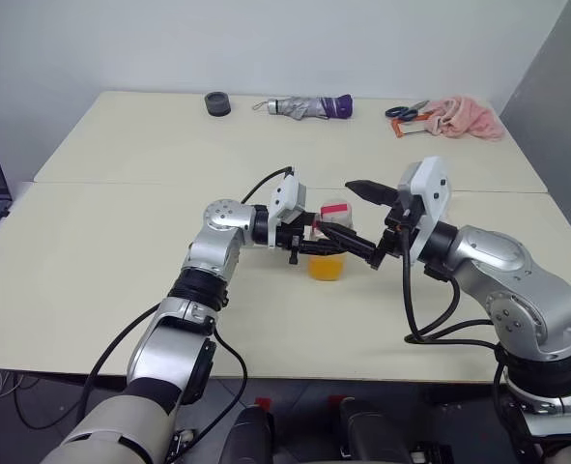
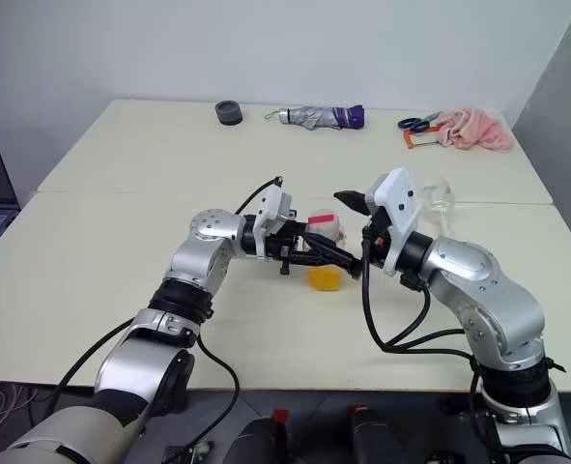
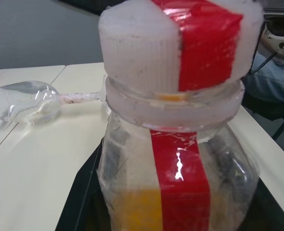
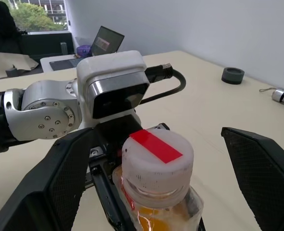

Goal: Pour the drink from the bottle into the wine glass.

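While your left gripper point(image 1: 335, 244) clamps the bottle point(image 1: 328, 249) upright, your right gripper point(image 1: 367, 220) spreads its fingers point(image 4: 262, 168) wide around the cap point(image 4: 156, 156).

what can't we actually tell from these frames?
- Wine glass: foot hidden behind the bottle in the left wrist view; mostly hidden by the right gripper in the left eye view.
- Drink level: left gripper fingers cover it.
- Cap: tightness not visible.
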Robot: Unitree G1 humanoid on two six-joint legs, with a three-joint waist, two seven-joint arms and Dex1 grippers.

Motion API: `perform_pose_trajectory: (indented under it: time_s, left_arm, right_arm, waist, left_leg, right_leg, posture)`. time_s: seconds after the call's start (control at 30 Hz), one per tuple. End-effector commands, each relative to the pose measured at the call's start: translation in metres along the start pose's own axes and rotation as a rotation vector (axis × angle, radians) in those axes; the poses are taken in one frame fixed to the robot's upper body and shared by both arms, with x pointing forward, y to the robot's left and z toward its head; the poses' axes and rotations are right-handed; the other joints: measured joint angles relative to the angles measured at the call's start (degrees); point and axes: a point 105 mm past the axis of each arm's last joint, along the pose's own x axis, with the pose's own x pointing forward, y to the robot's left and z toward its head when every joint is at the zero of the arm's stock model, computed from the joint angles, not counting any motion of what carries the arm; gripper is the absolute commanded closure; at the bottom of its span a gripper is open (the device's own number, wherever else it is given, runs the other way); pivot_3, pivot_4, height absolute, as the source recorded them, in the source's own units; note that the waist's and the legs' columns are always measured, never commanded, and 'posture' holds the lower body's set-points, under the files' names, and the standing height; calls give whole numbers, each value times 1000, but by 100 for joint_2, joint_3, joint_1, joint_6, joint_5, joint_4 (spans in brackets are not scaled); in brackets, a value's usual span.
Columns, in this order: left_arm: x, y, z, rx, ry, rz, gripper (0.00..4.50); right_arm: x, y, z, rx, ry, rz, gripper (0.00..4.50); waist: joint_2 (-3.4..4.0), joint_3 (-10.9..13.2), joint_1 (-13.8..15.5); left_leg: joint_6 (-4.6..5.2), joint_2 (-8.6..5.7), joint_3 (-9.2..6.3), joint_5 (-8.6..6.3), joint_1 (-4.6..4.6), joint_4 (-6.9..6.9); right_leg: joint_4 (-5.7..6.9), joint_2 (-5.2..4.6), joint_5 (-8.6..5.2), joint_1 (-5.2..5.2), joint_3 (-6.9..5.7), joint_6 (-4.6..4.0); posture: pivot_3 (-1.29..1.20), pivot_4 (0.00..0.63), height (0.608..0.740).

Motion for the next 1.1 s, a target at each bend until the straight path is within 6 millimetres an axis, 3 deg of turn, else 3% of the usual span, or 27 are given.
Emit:
perform_pose_trajectory:
  time_s: [0.03, 0.37, 0.7, 1.1]
  left_arm:
    - [0, 0, 10, 43, -21, -2, 2766]
    - [0, 1, 10, 43, -23, 4, 2766]
    - [0, 2, 11, 45, -26, 13, 2766]
    - [-11, -1, 10, 27, -33, 53, 2766]
  right_arm:
    - [1, 3, 9, -25, -21, 26, 611]
    - [2, 5, 9, -39, -16, 38, 4195]
    - [-1, 7, 9, -28, -34, 34, 4264]
    - [-18, -34, 6, -178, -9, -167, 4266]
  waist:
    - [0, 0, -1]
    - [0, 0, 1]
    - [0, 0, 0]
    - [0, 0, 2]
  left_leg:
    - [0, 0, 0, 0, 0, 0]
    - [0, 0, 0, 0, 0, 0]
    - [0, 1, 0, 0, 0, 0]
    - [0, 1, 0, 0, 1, 0]
  right_leg:
    - [0, 0, 0, 0, 0, 0]
    - [0, 0, 0, 0, 0, 0]
    - [0, 0, 0, 0, 0, 0]
    - [0, 0, 0, 0, 1, 0]
  posture:
    - [0, 150, 740]
    - [0, 150, 740]
    - [0, 150, 740]
    - [0, 150, 740]
